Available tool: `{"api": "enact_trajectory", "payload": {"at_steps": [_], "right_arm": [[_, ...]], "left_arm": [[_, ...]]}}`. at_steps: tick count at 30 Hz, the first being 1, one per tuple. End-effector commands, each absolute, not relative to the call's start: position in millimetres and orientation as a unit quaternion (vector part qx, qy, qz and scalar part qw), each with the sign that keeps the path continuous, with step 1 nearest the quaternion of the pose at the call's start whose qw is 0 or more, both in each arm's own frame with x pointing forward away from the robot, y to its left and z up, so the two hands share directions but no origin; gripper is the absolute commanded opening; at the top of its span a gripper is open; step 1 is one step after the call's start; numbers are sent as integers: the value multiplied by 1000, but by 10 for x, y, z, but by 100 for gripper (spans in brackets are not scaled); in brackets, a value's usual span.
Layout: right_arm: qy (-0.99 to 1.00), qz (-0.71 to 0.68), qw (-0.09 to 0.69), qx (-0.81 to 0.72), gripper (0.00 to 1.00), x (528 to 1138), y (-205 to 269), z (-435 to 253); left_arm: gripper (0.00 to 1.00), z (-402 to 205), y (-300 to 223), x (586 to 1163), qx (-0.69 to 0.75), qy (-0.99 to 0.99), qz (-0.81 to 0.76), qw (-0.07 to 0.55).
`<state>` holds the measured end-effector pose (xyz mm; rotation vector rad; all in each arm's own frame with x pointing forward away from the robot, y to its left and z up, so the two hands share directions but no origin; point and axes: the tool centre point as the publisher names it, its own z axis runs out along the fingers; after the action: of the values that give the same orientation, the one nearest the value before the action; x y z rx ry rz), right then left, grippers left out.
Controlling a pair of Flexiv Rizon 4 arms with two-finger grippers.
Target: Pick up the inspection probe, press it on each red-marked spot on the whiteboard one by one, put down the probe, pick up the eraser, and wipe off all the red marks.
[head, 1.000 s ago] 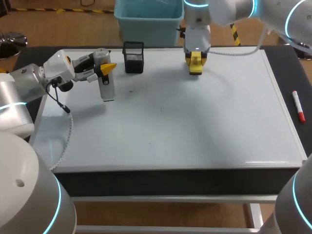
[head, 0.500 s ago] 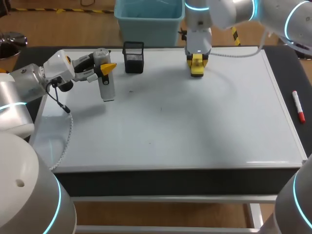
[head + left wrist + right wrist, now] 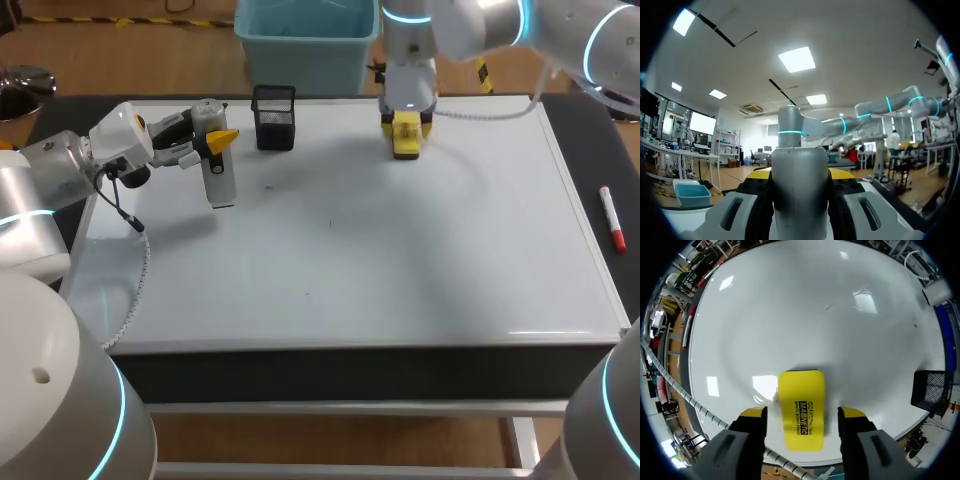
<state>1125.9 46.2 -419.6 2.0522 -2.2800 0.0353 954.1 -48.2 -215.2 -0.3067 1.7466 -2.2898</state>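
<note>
The inspection probe point(image 3: 216, 165), a grey-white cylinder, hangs upright over the whiteboard's point(image 3: 400, 250) far left part. My left gripper point(image 3: 220, 138) is shut on it. In the left wrist view the probe point(image 3: 800, 185) fills the space between the yellow tips. The yellow eraser point(image 3: 405, 138) lies flat on the board near its far edge. My right gripper point(image 3: 405, 125) stands directly over it. From the right wrist, the eraser point(image 3: 801, 407) lies between the open fingers point(image 3: 752, 414), with a gap on each side. The board shows only a few small dark specks.
A black mesh cup point(image 3: 273, 117) point(image 3: 932, 390) stands at the far edge, between the two grippers; it also shows beside the right gripper. A red marker point(image 3: 611, 218) lies on the black tabletop right of the board.
My right gripper has opened and let go of the eraser, after shifting slightly rightward and downward. The left arm and the probe have not moved.
</note>
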Motion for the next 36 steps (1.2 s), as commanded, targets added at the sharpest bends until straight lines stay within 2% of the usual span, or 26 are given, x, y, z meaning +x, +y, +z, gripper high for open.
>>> {"api": "enact_trajectory", "payload": {"at_steps": [1,10,20,22,26,36], "right_arm": [[-744,11,39,667,100,11284,418,-4157],[-786,-34,22,617,100,11264,173,-4011],[-867,-143,-13,477,100,11374,-131,-3813],[-895,-137,30,423,100,11424,-180,-3798],[-891,-185,-9,415,100,11438,-307,-3709],[-909,-275,-25,312,100,11502,-652,-3495]], "left_arm": [[0,-2148,-483,9552,-104,598,-785,122],[0,-2148,-483,9552,-104,598,-785,122],[0,-2148,-483,9552,-104,598,-785,122],[0,-2148,-483,9552,-104,598,-785,122],[0,-2148,-483,9552,-104,598,-785,122],[0,-2148,-483,9552,-104,598,-785,122]]}}
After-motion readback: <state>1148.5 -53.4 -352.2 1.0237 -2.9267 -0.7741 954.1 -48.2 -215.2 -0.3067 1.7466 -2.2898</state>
